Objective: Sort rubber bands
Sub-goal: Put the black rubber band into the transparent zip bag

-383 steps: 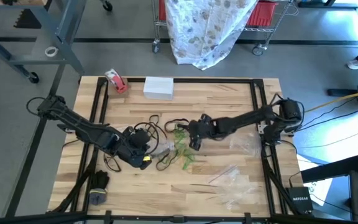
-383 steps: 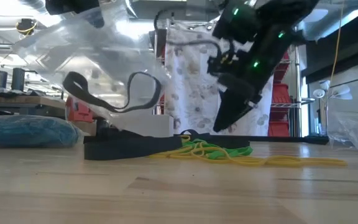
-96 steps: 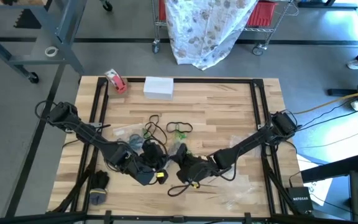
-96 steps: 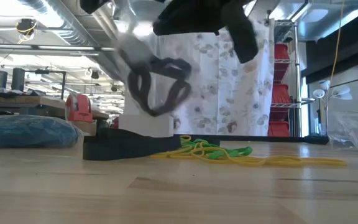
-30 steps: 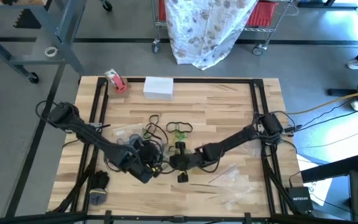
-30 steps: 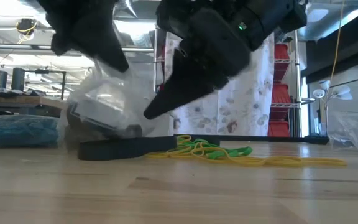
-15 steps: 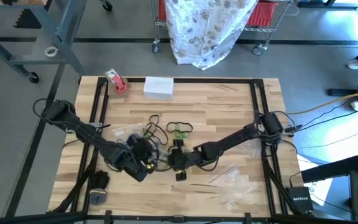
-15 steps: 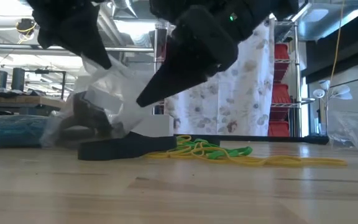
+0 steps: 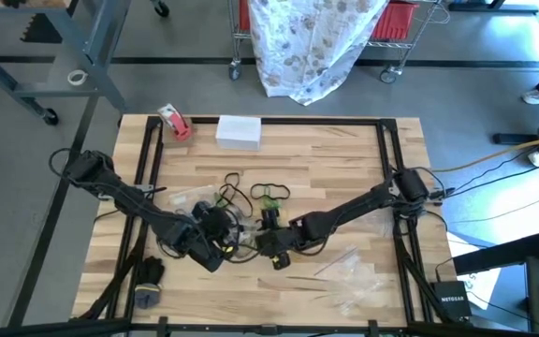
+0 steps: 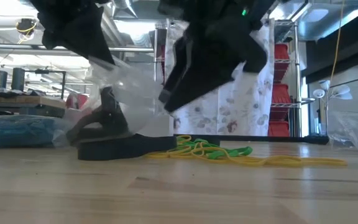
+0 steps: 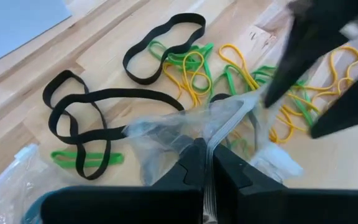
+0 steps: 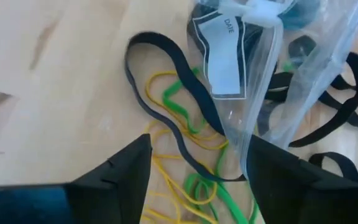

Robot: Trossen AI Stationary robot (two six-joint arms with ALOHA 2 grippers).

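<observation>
The left tool (image 11: 205, 163) is clenched on the edge of a clear plastic bag (image 11: 185, 127) near the centre of the wooden worktop (image 9: 335, 159) in the high view; a black band shows through the bag's film in the low view. The right tool (image 12: 194, 162) stands with its jaws part open — released, holding nothing — just to the right of the left one in the high view, over a dark band (image 12: 185, 112) and loose yellow and green ones.

The rubber bands (image 9: 251, 201) lie in a loose heap at mid-frame of the high view: black loops (image 11: 104, 99), green ones (image 11: 188, 59) and yellow ones (image 11: 241, 65) tangled together. More clear bags (image 9: 358, 281) sit at lower right of that view, and a red-and-white tape roll (image 9: 174, 122) and a white box (image 9: 240, 131) at the upper left of the worktop.
</observation>
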